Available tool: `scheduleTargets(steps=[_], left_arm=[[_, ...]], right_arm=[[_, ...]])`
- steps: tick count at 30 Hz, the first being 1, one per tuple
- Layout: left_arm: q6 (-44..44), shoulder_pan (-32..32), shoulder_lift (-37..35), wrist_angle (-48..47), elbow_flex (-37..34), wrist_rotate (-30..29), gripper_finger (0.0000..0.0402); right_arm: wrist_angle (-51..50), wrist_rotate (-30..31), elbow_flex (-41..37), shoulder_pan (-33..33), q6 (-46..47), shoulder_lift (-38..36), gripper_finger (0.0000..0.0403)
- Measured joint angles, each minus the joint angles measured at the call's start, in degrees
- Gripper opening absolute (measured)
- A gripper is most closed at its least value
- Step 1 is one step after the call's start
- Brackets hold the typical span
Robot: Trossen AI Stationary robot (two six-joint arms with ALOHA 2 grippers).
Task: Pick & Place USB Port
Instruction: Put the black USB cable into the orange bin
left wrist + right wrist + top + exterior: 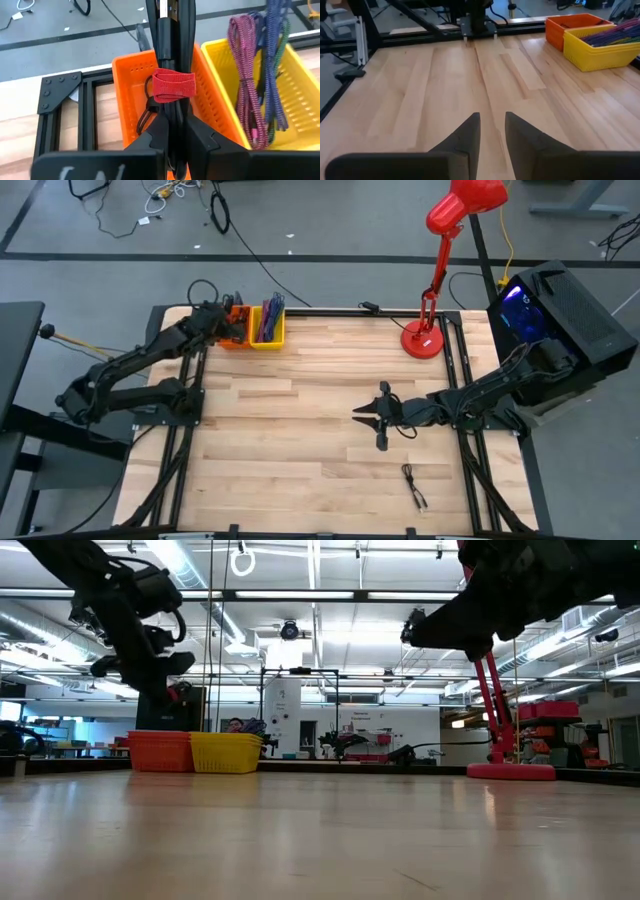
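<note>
A black cable bundle (pixel 172 60) bound by a red strap (pixel 173 85) is between the fingers of my left gripper (pixel 172 137), which is shut on it over the orange basket (pixel 131 85) at the table's far left (pixel 232 332). Beside it stands a yellow basket (pixel 295 85) holding purple and blue cables (pixel 250 90). My right gripper (pixel 360 414) hovers open over bare wood at the table's middle right, with nothing between its fingers (pixel 492 120). My left gripper pinches the black bundle between its two fingers at the end just short of the red strap (pixel 172 117). The fingers slant downward toward the far edge and lie along the bundle. The bundle sticks out ahead of them over the orange basket, with a small loop (pixel 145 117) drooping beside the fingers.
A red desk lamp (pixel 440 270) stands at the far right of the table. A loose black cable (pixel 415 487) lies near the front right. A black box (pixel 560 310) sits past the right edge. Black frame rails (pixel 60 95) run behind the baskets.
</note>
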Motion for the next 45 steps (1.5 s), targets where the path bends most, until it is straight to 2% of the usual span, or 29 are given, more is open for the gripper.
scheduleTargets(steps=[9,16,21,28,40,45], left_arm=[[-0.3,1.0,6.0,3.3,-0.6,0.4,0.0037],[-0.7,1.0,13.2,6.4,-0.6,0.5,0.0037],[-3.1,1.0,16.2,7.0,-0.6,0.6,0.0049],[-3.5,1.1,16.8,7.7,-0.5,2.0,0.0102],[-4.1,1.0,16.5,14.8,-0.5,1.5,0.0125],[-1.7,1.3,16.5,13.7,-0.5,1.5,0.0128]], right_arm=[[2.3,0.0,0.0,0.0,-1.4,0.0,0.0092],[2.7,-4.3,0.0,0.0,-1.0,0.0,0.0092],[2.7,-4.5,0.0,0.0,-1.4,0.0,0.0092],[3.0,-4.4,0.0,0.0,-1.5,0.0,0.0092],[3.0,-2.6,0.1,-0.1,-3.3,0.0,0.0092],[3.0,-2.4,0.1,-0.1,-3.4,0.0,0.0092]])
